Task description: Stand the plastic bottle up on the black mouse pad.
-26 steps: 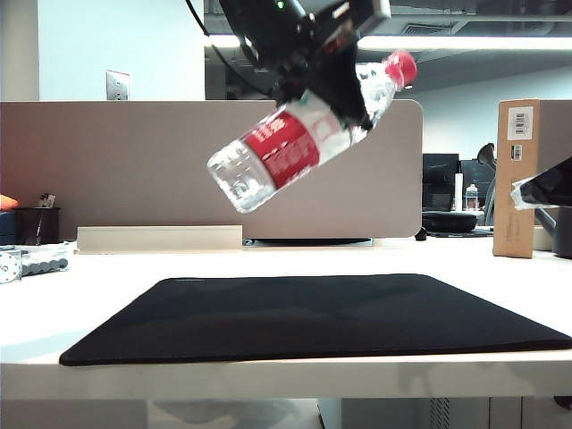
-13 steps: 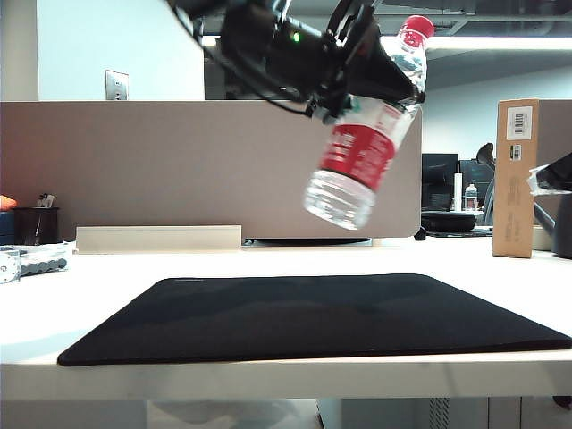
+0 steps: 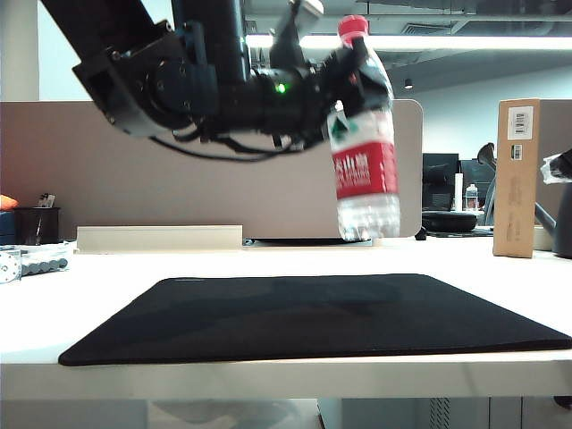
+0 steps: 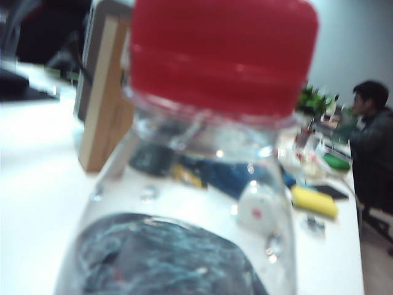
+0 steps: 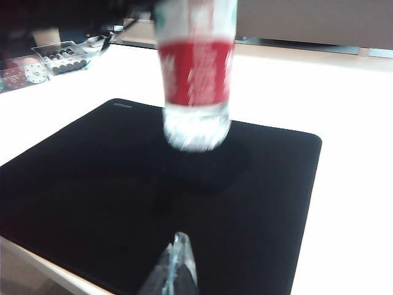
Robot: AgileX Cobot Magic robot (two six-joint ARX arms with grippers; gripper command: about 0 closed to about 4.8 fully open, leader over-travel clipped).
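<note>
Item: plastic bottle [image 3: 365,134], gripped at its shoulder just under the red cap by my left gripper [image 3: 344,79]; long axis nearly upright, cap uppermost, base hanging clear above the black mouse pad [image 3: 313,315], toward its far right corner. My left forearm reached in level from the left, well above the pad. My right gripper [image 5: 177,264] sat low beside the pad's right edge, farther from the bottle; it was clenched.

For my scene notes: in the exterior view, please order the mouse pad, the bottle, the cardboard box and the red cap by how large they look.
1. Mouse pad
2. Bottle; box looks about as big, but it stands farther back, so I leave them unranked.
3. Red cap
</note>
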